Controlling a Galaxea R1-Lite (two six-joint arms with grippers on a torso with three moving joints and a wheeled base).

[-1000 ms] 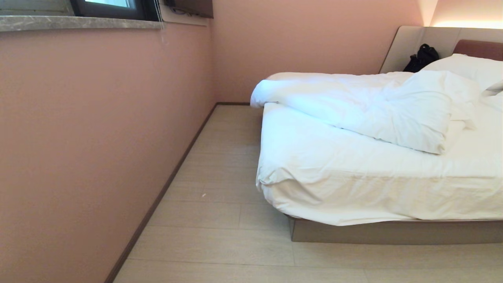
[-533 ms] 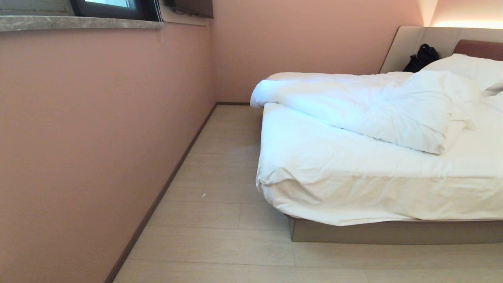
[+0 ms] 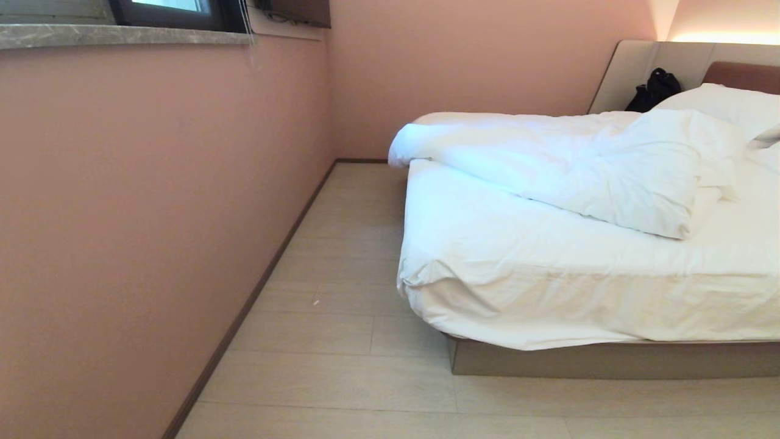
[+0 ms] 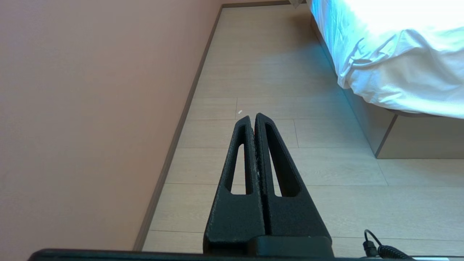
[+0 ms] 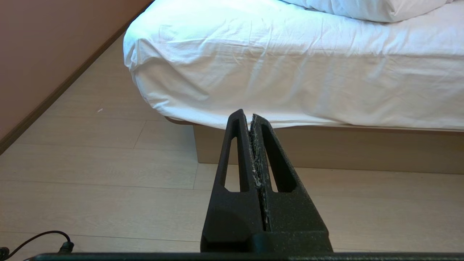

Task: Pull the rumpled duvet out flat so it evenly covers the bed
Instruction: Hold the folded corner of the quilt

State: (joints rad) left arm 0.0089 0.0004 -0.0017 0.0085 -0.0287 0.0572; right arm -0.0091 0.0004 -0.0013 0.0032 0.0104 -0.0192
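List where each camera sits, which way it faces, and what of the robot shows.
Head view: high, facing forward and down at the bed and bunched duvet; no arm shows.
Left wrist view: behind the shut left gripper, over floor beside the wall.
Right wrist view: behind the shut right gripper, facing the bed's side.
All three share the bed's near corner.

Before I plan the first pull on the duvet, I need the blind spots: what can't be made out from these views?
- Head view: the bed runs off the right edge, so its right end is unseen.
- Head view: the black bag is partly hidden behind the pillow.
- Head view: neither arm shows; the left gripper and right gripper, both shut, appear only in their wrist views.
- Left wrist view: glare washes out the mattress top.
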